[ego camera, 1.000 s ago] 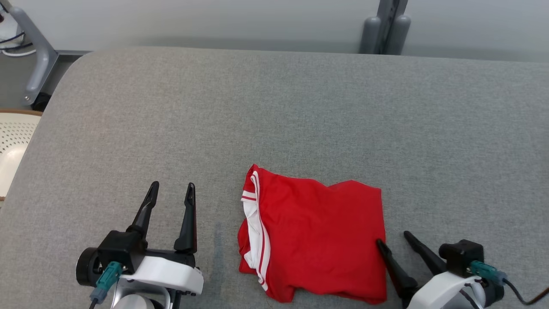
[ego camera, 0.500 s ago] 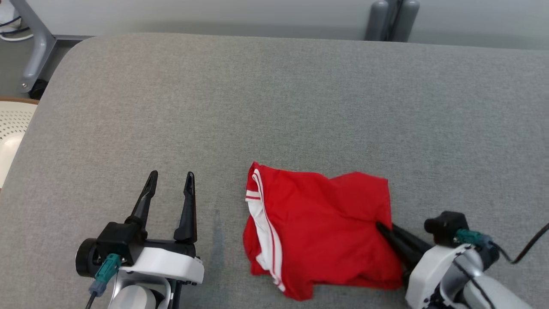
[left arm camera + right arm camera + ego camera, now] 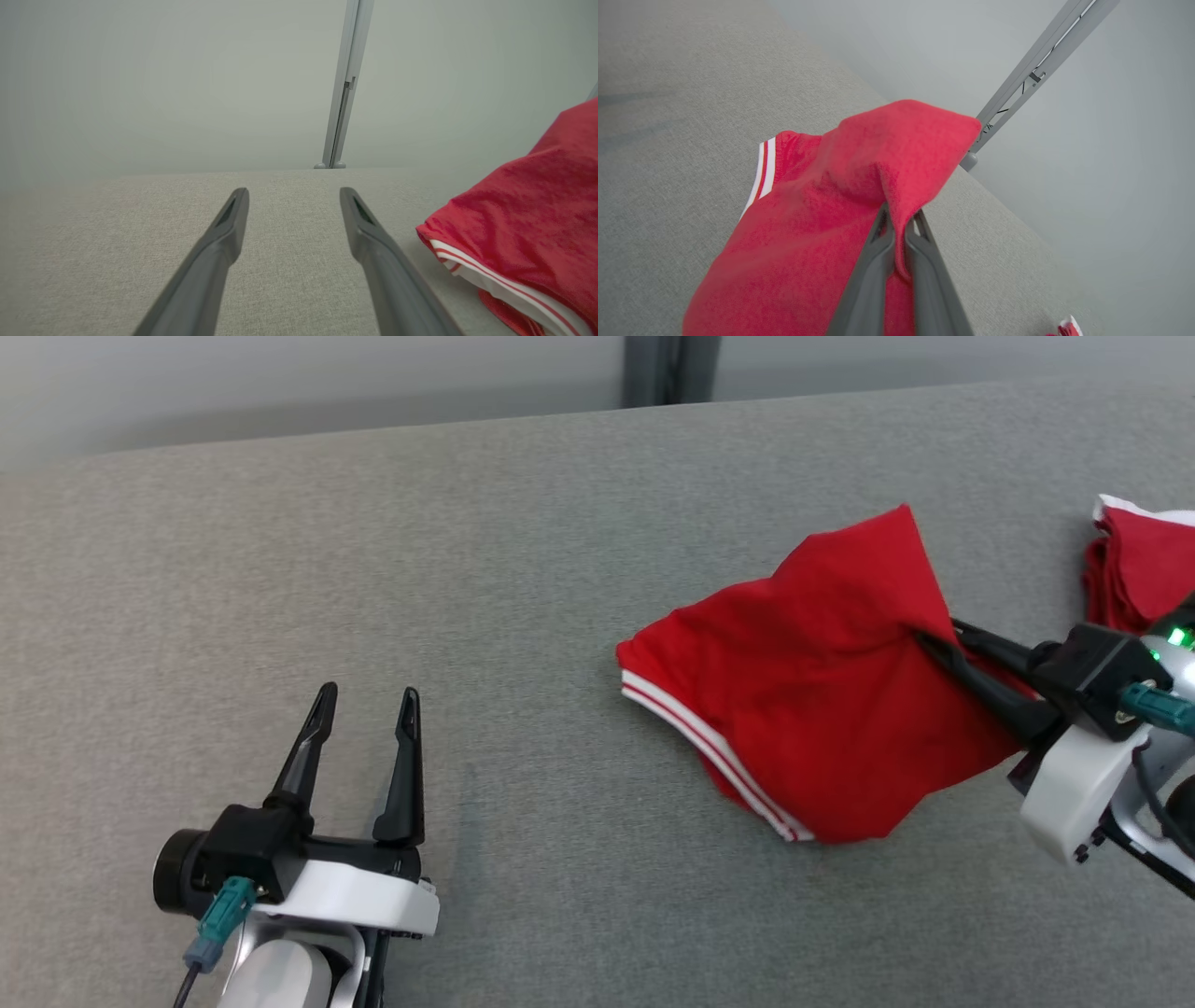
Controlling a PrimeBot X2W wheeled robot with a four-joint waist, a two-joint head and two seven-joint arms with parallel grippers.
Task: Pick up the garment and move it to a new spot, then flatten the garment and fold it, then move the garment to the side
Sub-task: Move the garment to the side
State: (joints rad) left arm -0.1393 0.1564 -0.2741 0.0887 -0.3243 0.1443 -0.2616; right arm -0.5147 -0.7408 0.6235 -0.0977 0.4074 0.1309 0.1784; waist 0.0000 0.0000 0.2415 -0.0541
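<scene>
Pinching a fold of the red garment (image 3: 803, 709) between its closed fingers, the right gripper (image 3: 936, 632) holds the cloth at about 3 o'clock in the head view, with the gripped corner raised into a peak and the rest sagging down and away toward 7 o'clock. The white-striped hem (image 3: 709, 754) hangs lowest and appears to rest on the grey padded surface (image 3: 373, 523); the left wrist view shows it lying there at 4 o'clock. The left gripper (image 3: 367, 693) sits at 7 o'clock with its fingers spread wide and nothing between them, well apart from the cloth. Judging by the neat shape and the task, this looks like the last step, carrying the folded piece aside. The main risk is that the fold comes apart: the whole weight hangs from one narrow pinch, so the layers can slide open, and a hem trailing over the rough fabric surface could catch and be pulled back under itself. The grip may also hold only the upper layers, in which case the lower ones would drop out. A second red cloth (image 3: 1139, 569) lies at 2 o'clock by the right edge, near the gripper's wrist; a sweep in that direction could nudge it or land the garment half on top of it, leaving both untidy.
</scene>
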